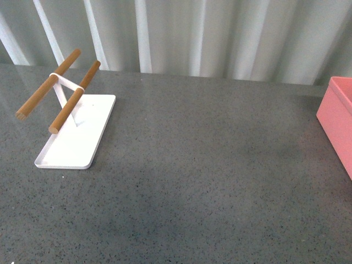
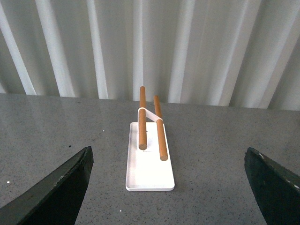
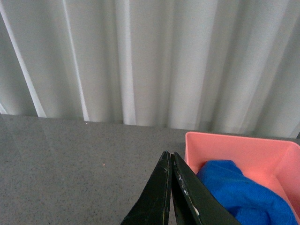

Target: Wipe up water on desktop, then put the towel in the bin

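Towel (image 3: pixel 239 194) sits bunched inside the pink bin (image 3: pixel 220 145) at the desktop's (image 1: pixel 209 165) right edge, no water visible (job looks basically done), right gripper (image 3: pixel 169 187) pinched closed on nothing, left gripper (image 2: pixel 166 187) spread wide facing the white tray (image 2: pixel 150 171).

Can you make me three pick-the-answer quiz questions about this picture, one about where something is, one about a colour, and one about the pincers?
1. Where is the towel?
A. on the white tray
B. inside the bin
C. spread on the desktop

2. What colour is the bin?
A. pink
B. green
C. black

3. How is the right pincer?
A. wide open
B. holding the towel
C. shut, holding nothing

Answers:
1 B, blue cloth lies within the bin's walls.
2 A, its walls show salmon pink.
3 C, its fingers press together with nothing between them, while the left pincer is spread wide.
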